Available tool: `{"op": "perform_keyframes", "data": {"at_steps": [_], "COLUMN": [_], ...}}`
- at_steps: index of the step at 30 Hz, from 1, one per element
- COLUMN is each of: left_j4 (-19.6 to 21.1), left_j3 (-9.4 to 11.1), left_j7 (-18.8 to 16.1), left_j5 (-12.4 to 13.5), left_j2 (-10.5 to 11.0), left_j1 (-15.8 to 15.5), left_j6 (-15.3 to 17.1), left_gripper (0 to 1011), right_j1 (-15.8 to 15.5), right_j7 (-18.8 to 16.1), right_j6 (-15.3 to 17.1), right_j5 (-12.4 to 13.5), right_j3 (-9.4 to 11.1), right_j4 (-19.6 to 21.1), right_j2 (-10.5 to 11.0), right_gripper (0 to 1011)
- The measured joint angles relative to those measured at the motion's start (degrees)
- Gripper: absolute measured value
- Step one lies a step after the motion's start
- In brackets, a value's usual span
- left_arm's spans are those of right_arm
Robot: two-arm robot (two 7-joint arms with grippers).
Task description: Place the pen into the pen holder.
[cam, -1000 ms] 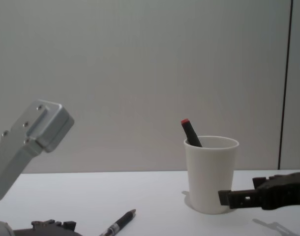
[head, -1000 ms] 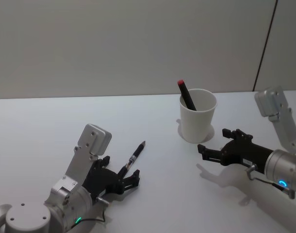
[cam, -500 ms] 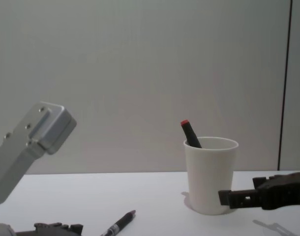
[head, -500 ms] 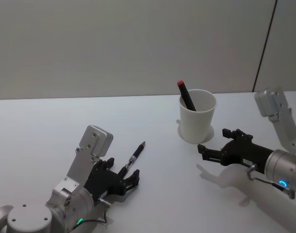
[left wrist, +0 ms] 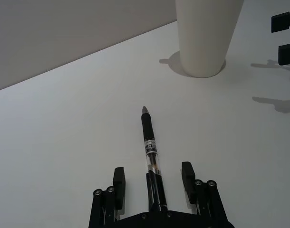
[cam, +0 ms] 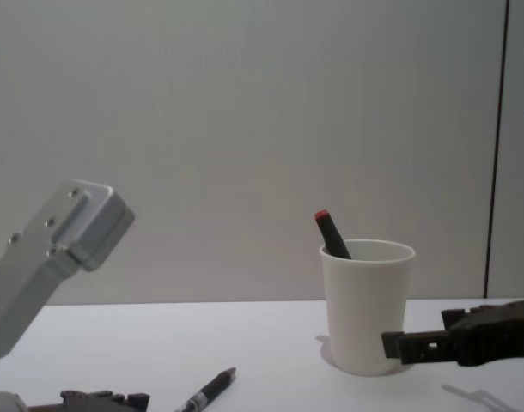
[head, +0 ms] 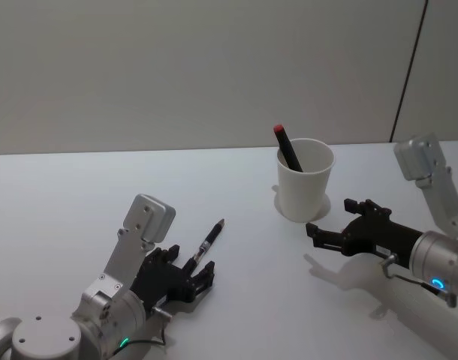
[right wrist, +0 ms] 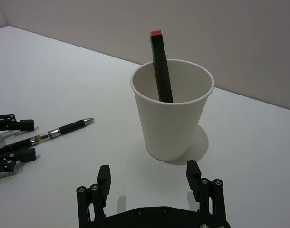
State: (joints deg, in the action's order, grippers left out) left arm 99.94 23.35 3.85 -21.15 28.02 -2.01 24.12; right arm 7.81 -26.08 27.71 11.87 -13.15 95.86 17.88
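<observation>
A black pen (head: 209,241) with a clear middle section lies flat on the white table (head: 79,195), tip toward the pen holder. My left gripper (head: 203,268) is open and low over the table. Its fingers straddle the pen's rear end (left wrist: 150,151) without touching it. The pen holder (head: 304,184) is a white paper cup (right wrist: 173,118) standing upright farther back and to the right. My right gripper (head: 330,217) hovers open just in front of the cup (cam: 367,309), nothing between its fingers (right wrist: 193,167).
A black marker with a red cap (head: 287,146) leans inside the cup (right wrist: 160,66). A plain grey wall rises behind the table's far edge.
My left gripper has begun to close, so its fingers are a little nearer each other around the rear end. The right gripper, cup and pen have stayed put.
</observation>
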Motion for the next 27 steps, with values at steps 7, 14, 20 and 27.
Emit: {"op": "perform_keyframes", "data": {"at_steps": [7,14,20,27], "left_j4": [-0.05,-0.09,-0.10,-0.11], "left_j3": [-0.02,-0.02,-0.02,-0.01], "left_j7": [-0.02,-0.05,-0.06,-0.08], "left_j5": [0.02,0.06,0.07,0.07], "left_j2": [0.00,0.00,0.00,0.00], "left_j1": [0.01,0.01,0.01,0.01], "left_j6": [-0.01,-0.01,-0.01,-0.02], "left_gripper": [689,648,609,564], "right_j1": [0.00,0.00,0.00,0.00], "right_j7": [0.00,0.00,0.00,0.00], "right_j6": [0.00,0.00,0.00,0.00], "right_j5": [0.00,0.00,0.00,0.00], "right_j3": [0.00,0.00,0.00,0.00], "right_j4": [0.00,0.00,0.00,0.00], "right_j2": [0.00,0.00,0.00,0.00], "right_gripper": [1002,1002,1002,1002]}}
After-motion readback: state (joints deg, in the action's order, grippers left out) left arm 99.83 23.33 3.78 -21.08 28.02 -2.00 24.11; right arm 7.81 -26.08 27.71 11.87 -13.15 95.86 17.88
